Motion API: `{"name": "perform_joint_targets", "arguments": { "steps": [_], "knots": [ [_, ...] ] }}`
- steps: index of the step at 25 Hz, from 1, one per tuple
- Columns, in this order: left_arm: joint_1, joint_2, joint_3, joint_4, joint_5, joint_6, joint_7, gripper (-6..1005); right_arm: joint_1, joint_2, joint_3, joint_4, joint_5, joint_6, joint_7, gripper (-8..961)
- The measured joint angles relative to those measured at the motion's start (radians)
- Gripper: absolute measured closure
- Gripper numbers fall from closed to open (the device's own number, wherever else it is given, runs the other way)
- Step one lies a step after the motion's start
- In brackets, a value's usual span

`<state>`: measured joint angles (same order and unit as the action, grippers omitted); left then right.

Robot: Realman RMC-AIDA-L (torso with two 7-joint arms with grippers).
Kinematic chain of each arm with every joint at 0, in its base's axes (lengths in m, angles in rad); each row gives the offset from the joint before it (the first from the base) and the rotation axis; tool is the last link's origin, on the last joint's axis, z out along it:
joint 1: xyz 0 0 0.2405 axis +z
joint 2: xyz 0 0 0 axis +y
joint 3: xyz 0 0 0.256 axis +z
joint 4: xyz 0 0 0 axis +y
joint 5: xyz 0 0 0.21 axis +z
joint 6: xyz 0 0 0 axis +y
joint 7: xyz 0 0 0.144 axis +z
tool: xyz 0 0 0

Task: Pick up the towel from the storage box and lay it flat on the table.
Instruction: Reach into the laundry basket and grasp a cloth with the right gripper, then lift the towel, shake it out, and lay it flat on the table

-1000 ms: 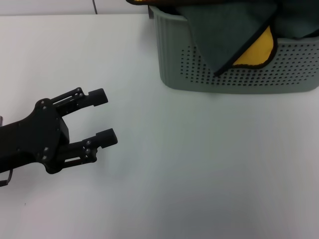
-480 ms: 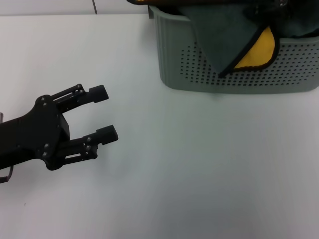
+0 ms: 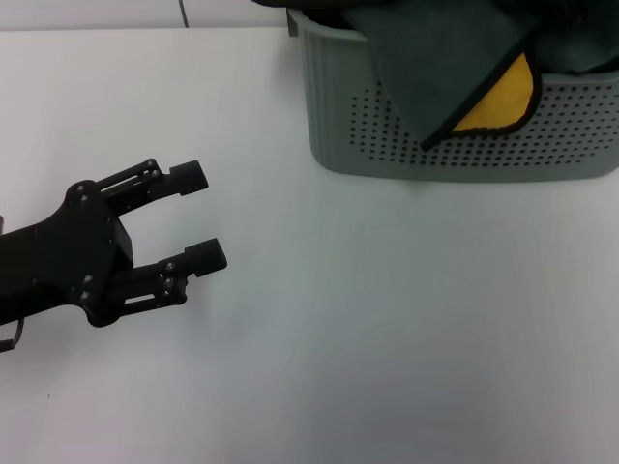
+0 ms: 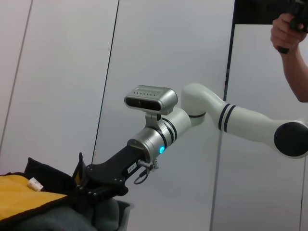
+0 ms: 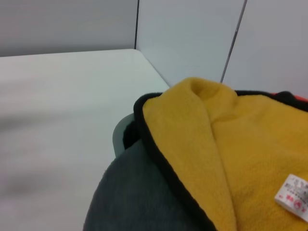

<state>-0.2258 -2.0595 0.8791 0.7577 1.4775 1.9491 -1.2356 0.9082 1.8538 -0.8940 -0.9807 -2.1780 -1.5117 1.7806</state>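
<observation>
Well to the left of the storage box [image 3: 464, 116], the left gripper [image 3: 198, 215] hovers over the table [image 3: 387, 319], fingers spread. The towel [image 3: 440, 58] drapes over the box's front rim, its yellow underside showing. The right gripper [image 4: 84, 185] is at the box; I cannot tell its fingers' state.

Head view: steep downward look over smooth white tabletop [image 3: 387, 319]. Left wrist view: level, facing wall. Right wrist view: very close. All share dark grey-green, yellow-backed microfibre towel [image 3: 455, 58] [image 4: 19, 197] [image 5: 231, 159].

Towel [image 3: 440, 68] fuzzy matt microfibre; storage box [image 3: 464, 145] perforated ribbed plastic; table [image 3: 387, 319] smooth white
</observation>
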Motion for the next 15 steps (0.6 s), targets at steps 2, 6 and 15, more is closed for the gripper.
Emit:
{"name": "perform_joint_targets", "arguments": {
  "steps": [2, 6, 15],
  "knots": [
    [0.0, -0.001, 0.0, 0.0, 0.0, 0.0, 0.0, 199, -0.003, 0.0, 0.0, 0.004, 0.0, 0.0, -0.005, 832],
    [0.004, -0.002, 0.0, 0.0, 0.0, -0.001, 0.0, 199, -0.031, 0.016, 0.0, -0.061, 0.009, 0.006, -0.012, 932],
    [0.012, -0.006, 0.0, 0.0, -0.027, 0.001, 0.006, 199, -0.121, 0.058, 0.077, -0.338, 0.249, 0.05, -0.022, 939]
  ]
}}
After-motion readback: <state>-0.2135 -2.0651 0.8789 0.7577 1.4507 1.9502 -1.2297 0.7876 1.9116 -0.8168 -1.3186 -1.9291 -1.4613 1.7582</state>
